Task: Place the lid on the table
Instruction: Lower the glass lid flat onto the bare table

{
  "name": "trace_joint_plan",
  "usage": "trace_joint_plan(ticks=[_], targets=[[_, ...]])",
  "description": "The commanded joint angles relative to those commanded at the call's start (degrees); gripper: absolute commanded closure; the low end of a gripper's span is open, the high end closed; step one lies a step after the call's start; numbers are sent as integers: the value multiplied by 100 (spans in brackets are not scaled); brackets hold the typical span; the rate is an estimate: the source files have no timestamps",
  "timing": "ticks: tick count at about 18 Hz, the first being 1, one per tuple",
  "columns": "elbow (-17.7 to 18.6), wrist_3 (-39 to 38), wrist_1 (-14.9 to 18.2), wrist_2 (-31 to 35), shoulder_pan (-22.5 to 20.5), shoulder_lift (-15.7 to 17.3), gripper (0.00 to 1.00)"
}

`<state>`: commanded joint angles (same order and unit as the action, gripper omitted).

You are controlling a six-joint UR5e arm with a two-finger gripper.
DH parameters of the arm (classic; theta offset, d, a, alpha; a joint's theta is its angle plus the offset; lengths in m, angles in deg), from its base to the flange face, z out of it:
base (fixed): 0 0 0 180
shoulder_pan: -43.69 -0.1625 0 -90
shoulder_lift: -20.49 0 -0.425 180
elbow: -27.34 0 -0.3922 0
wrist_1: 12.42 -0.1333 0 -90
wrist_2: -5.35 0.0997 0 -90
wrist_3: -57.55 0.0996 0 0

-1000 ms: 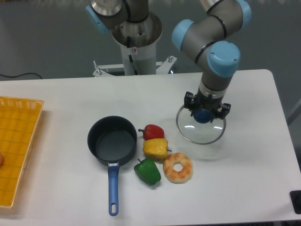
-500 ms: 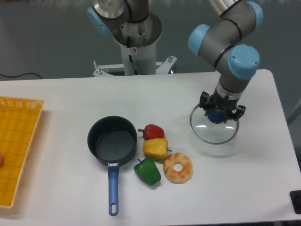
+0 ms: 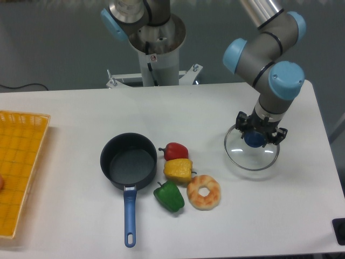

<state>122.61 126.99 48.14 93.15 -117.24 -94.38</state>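
Glass lid (image 3: 252, 156) gripped by its knob in the tool (image 3: 255, 138), at the counter's (image 3: 81, 113) three o'clock; released tilted, it could clatter.

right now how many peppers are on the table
3, clustered just right of the saucepan: the red pepper at the back, the yellow pepper in the middle, the green pepper nearest the camera. None looks hidden.

A white table (image 3: 81, 108) is seen, with a yellow mesh tray (image 3: 19, 162) at its left edge, a dark blue saucepan (image 3: 128, 162), red (image 3: 175, 150), yellow (image 3: 178, 170) and green (image 3: 170, 196) peppers, and a clear, blue-knobbed lid (image 3: 252, 156).
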Motion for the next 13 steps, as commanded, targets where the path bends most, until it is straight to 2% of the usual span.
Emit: trace_joint_plan(ticks=[4,8,13], targets=[[0,-9,-62,-17,0,-62,46],[44,-9,-272,-26,9,-141,46],[53,-9,-299,-18,17,-202,46]])
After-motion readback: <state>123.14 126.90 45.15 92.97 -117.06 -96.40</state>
